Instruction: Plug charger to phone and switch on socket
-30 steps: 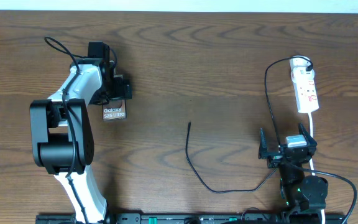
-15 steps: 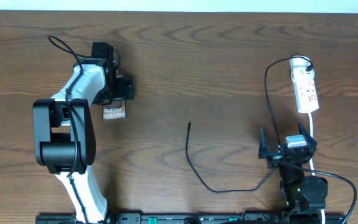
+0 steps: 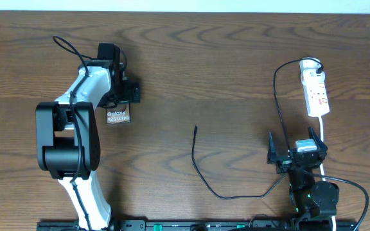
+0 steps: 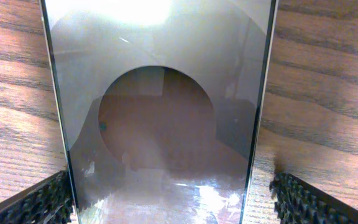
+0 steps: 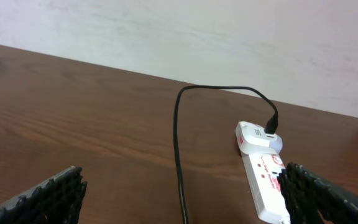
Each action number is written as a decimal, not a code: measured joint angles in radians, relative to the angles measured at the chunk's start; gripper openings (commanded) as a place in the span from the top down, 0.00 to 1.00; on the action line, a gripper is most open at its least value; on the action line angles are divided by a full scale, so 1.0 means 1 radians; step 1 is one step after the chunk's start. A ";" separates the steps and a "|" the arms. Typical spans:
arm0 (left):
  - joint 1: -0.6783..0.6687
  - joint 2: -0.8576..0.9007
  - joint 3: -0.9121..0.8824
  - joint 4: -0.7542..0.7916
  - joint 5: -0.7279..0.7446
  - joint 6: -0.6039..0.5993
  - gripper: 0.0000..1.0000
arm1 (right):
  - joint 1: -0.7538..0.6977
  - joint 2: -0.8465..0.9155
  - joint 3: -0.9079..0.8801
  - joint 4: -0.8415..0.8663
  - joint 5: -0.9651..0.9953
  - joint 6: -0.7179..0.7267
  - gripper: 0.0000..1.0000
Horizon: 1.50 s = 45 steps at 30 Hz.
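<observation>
The left hand (image 3: 121,96) is held low over the phone (image 3: 117,118), at the end of an arm reaching from the near left edge toward the far left of the wooden surface (image 3: 236,77). In the left wrist view its fingers (image 4: 39,205) are spread to either side of the phone. One pad lies just beside one long edge. A sliver of wood is seen between the other pad and the opposite edge, so the phone is straddled, not clamped. The phone lies flat, its lettered end showing below the hand in the overhead view.

The right hand (image 3: 295,149) is kept close above its base at the near right, fingers spread wide with nothing between them.

The charger (image 3: 194,151) is laid in a loop. Its free tip rests near the middle of the surface, well apart from the phone, and its other end is plugged into the far end of the socket (image 3: 316,93). The socket lies at the far right, beyond the right hand. Bare wood is left between the phone and the cable tip.
</observation>
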 measured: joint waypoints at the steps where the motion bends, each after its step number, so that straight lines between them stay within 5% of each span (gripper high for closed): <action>1: 0.000 0.000 0.000 0.000 -0.002 0.000 0.01 | 0.000 0.000 0.000 0.000 0.000 0.000 0.01; 45: -0.001 0.000 0.001 -0.003 -0.019 -0.004 0.09 | 0.000 0.000 0.000 0.000 0.000 0.000 0.01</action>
